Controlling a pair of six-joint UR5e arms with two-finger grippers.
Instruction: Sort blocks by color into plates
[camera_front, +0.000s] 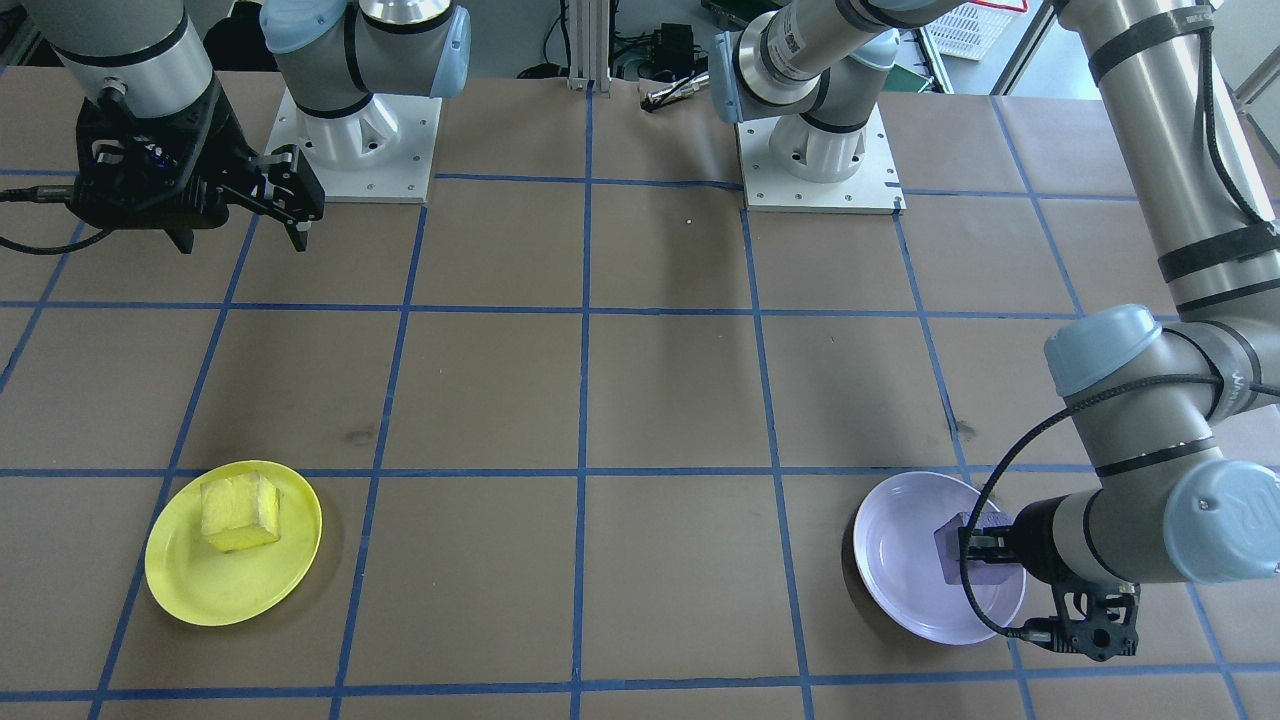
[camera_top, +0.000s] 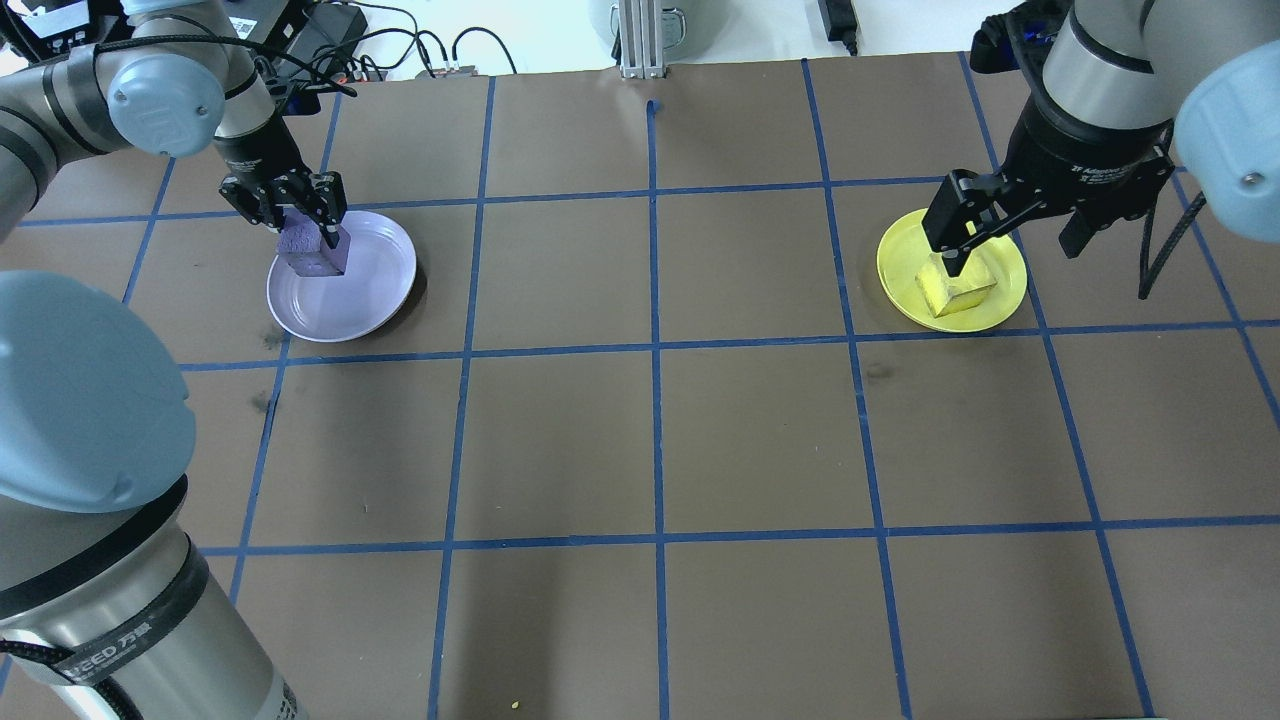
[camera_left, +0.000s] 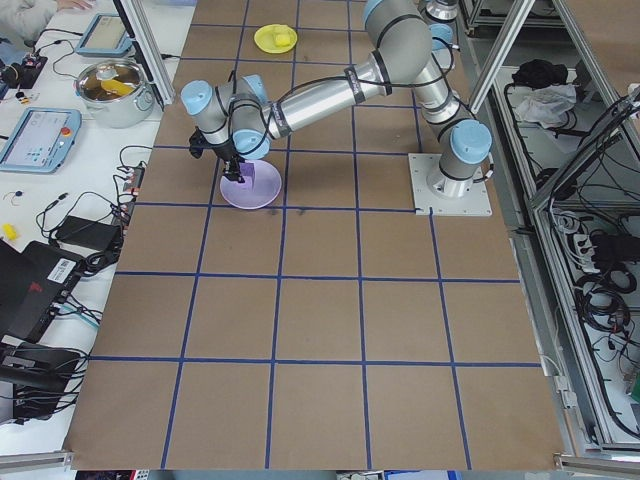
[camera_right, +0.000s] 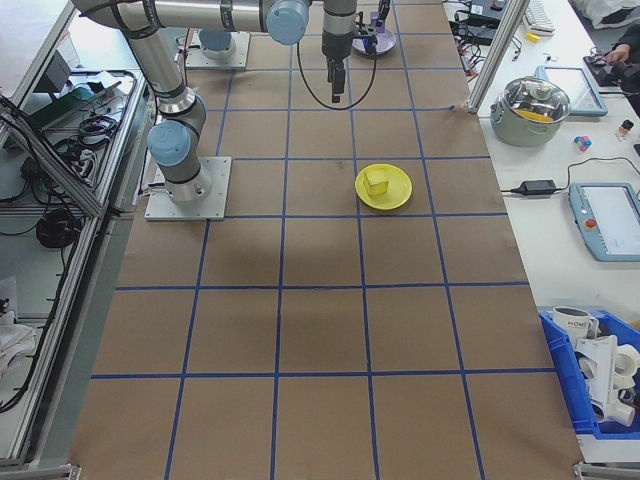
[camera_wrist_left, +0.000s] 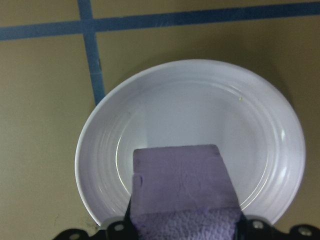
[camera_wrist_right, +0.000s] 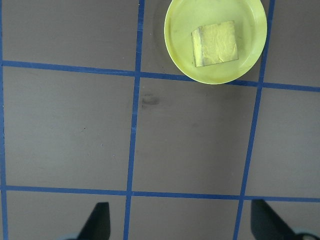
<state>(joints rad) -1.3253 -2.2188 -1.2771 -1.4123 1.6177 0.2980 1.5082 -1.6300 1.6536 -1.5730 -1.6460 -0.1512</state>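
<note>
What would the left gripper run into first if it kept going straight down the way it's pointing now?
Probably the lavender plate. The left gripper points down, shut on the purple block, directly over the plate, so the block would touch the plate's floor first. The remaining gap is unclear.

purple block (camera_wrist_left: 184, 192): lower end cut by frame edge | left end effector (camera_wrist_left: 185, 227): fingers mostly out of frame
</note>
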